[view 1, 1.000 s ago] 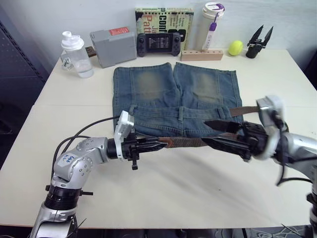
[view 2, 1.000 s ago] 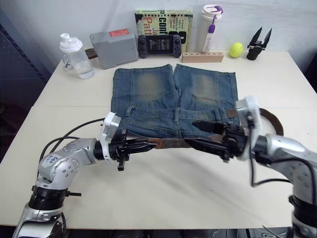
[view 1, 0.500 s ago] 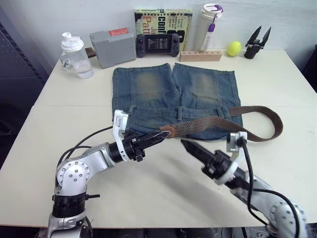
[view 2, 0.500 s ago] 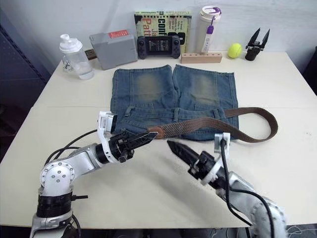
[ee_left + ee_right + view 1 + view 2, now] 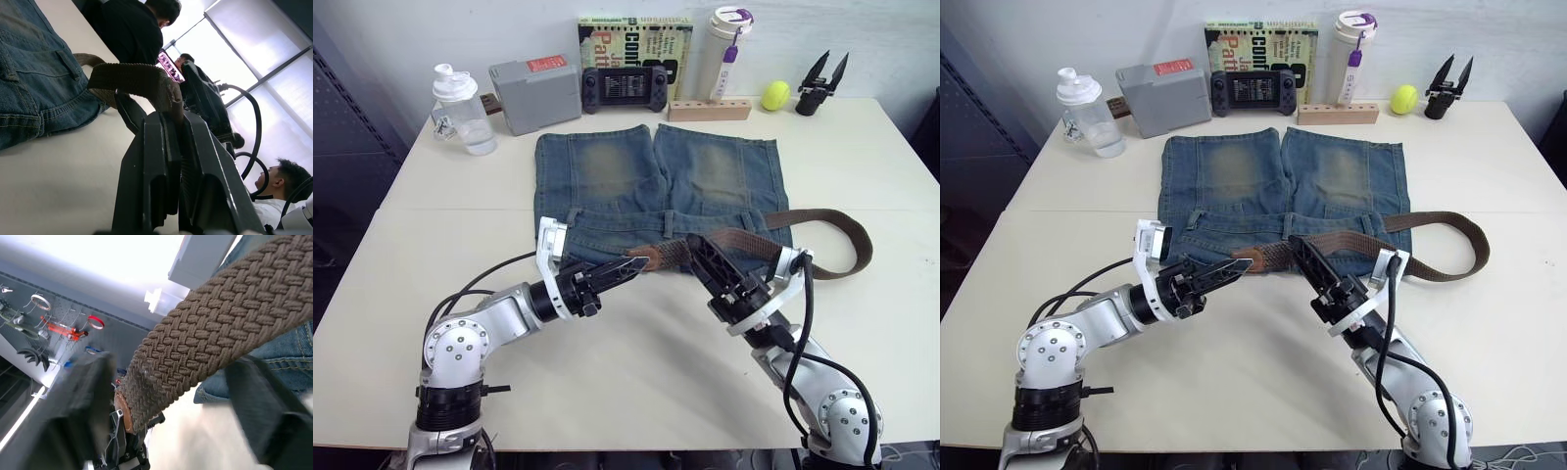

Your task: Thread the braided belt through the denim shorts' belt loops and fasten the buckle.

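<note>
The denim shorts (image 5: 607, 166) lie flat mid-table, waistband toward me, with belt loops (image 5: 669, 223) upright on it. The braided belt (image 5: 822, 220) curves from the shorts' right side, then runs left over the waistband. My left gripper (image 5: 631, 264) is shut on its leather tip (image 5: 171, 95), held well above the table. My right gripper (image 5: 697, 247) reaches up from below, open, with its fingers (image 5: 83, 406) either side of the woven strap (image 5: 220, 328). The buckle is hidden.
Along the table's back edge stand a shaker bottle (image 5: 460, 108), grey box (image 5: 536, 91), game console (image 5: 625, 86), book (image 5: 636, 34), tumbler (image 5: 724, 49), wooden block (image 5: 710, 108), tennis ball (image 5: 775, 95) and a black tool (image 5: 822, 83). People sit beyond the table (image 5: 132, 29).
My right gripper left the belt, dropped toward the front edge, then rose back so its open fingers straddle the strap. The left gripper lifted the tip slightly.
</note>
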Available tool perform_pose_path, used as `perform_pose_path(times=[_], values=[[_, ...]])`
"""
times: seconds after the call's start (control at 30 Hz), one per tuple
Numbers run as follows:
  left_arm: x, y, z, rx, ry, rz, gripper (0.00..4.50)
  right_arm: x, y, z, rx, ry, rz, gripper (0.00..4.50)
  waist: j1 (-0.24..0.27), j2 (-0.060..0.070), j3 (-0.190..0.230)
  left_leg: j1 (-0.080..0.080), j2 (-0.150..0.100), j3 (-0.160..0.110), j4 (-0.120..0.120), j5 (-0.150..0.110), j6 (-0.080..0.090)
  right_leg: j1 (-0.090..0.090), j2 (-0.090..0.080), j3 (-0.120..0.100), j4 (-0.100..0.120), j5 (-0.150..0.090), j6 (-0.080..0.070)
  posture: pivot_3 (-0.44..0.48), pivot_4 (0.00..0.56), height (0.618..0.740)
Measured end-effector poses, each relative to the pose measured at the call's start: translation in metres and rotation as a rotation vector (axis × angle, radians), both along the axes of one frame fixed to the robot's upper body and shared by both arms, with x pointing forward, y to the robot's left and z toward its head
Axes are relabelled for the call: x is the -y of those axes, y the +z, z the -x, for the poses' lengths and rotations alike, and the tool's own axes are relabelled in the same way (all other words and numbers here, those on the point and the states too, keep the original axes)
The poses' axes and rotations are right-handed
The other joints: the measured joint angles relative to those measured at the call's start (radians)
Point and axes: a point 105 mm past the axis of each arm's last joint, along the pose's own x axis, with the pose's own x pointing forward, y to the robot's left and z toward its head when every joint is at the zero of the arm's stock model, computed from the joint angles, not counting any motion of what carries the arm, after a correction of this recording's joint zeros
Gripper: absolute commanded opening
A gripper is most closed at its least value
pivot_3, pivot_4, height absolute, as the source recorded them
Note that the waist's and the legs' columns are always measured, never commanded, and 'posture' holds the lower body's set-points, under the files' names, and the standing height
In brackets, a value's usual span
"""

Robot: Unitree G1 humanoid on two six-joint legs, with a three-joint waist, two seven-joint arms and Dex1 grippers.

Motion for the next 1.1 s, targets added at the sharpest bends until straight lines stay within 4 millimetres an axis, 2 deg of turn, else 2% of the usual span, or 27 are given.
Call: perform_pose_path(times=[0.13, 0.17, 0.3, 0.43, 0.5, 0.63, 0.77, 0.97, 1.03, 1.1], values=[[-0.001, 0.0, -0.001, 0.001, 0.004, -0.002, 0.0, 0.003, 0.0, -0.003, -0.007, -0.027, -0.027, 0.45, 0.0, 0.0, 0.0, 0.0, 0.0, 0.0, 0.0, 0.0, 0.0, 0.0, 0.0, 0.001, 0.0, 0.0, 0.0, 0.0, 0.15, 0.726], [-0.001, 0.0, -0.001, 0.001, 0.004, -0.002, 0.0, 0.003, 0.0, -0.003, -0.007, -0.031, -0.028, 0.07, 0.0, 0.0, 0.0, 0.0, 0.0, 0.001, 0.0, 0.0, 0.0, 0.0, 0.0, 0.001, 0.0, 0.0, 0.0, 0.0, 0.15, 0.726], [-0.001, 0.0, -0.001, 0.002, 0.006, -0.003, 0.0, 0.003, 0.0, -0.003, -0.008, -0.034, -0.041, 0.07, 0.0, 0.0, 0.0, 0.0, 0.0, 0.001, 0.0, 0.0, 0.0, 0.0, 0.0, 0.001, 0.0, 0.0, 0.0, 0.0, 0.15, 0.726], [-0.002, -0.001, -0.002, 0.009, 0.011, -0.023, 1.64, 0.007, 0.002, -0.004, -0.003, -0.052, -0.055, 0.0, 0.0, 0.0, 0.0, 0.0, 0.0, 0.001, 0.0, 0.0, 0.0, 0.0, 0.0, 0.001, 0.0, 0.0, 0.0, 0.0, 0.15, 0.726], [-0.003, -0.001, -0.001, 0.03, 0.006, -0.043, 2.6, 0.012, 0.004, -0.005, 0.002, -0.076, -0.073, 0.0, 0.0, 0.0, 0.0, 0.0, 0.0, 0.001, -0.001, 0.0, 0.0, -0.001, 0.0, 0.001, 0.0, 0.0, 0.0, 0.0, 0.15, 0.726], [-0.004, -0.006, -0.009, 0.151, 0.026, -0.2, 4.46, 0.022, 0.008, -0.008, 0.01, -0.117, -0.123, 0.0, -0.001, 0.0, 0.0, 0.0, 0.0, 0.005, -0.001, 0.0, 0.0, -0.001, 0.001, 0.002, 0.0, 0.0, 0.0, 0.0, 0.15, 0.726], [-0.013, -0.014, -0.023, 0.368, 0.062, -0.419, 4.46, 0.043, 0.01, -0.015, 0.012, -0.202, -0.166, 0.0, -0.001, 0.001, 0.0, 0.0, 0.0, 0.013, -0.003, 0.0, 0.0, -0.003, 0.002, 0.003, 0.0, 0.0, 0.0, 0.0, 0.15, 0.726], [-0.033, -0.052, -0.081, 0.859, 0.164, -0.972, 4.46, 0.069, 0.01, -0.02, 0.008, -0.283, -0.165, 0.0, 0.0, 0.002, 0.0, 0.001, 0.0, 0.017, -0.005, 0.0, 0.0, -0.004, 0.003, 0.005, -0.001, 0.0, 0.0, 0.0, 0.15, 0.726], [-0.037, -0.059, -0.095, 0.941, 0.171, -1.063, 4.46, 0.069, 0.009, -0.021, 0.007, -0.283, -0.161, 0.0, 0.0, 0.002, 0.0, 0.001, 0.001, 0.018, -0.006, 0.0, 0.0, -0.005, 0.004, 0.005, -0.001, 0.0, 0.0, 0.0, 0.15, 0.726], [-0.033, -0.057, -0.102, 1.039, 0.158, -1.101, 4.46, 0.069, 0.01, -0.022, 0.01, -0.281, -0.161, 0.0, 0.001, 0.002, 0.0, 0.001, 0.001, 0.018, -0.005, 0.0, 0.0, -0.005, 0.003, 0.005, -0.001, 0.0, 0.0, 0.0, 0.15, 0.726]])
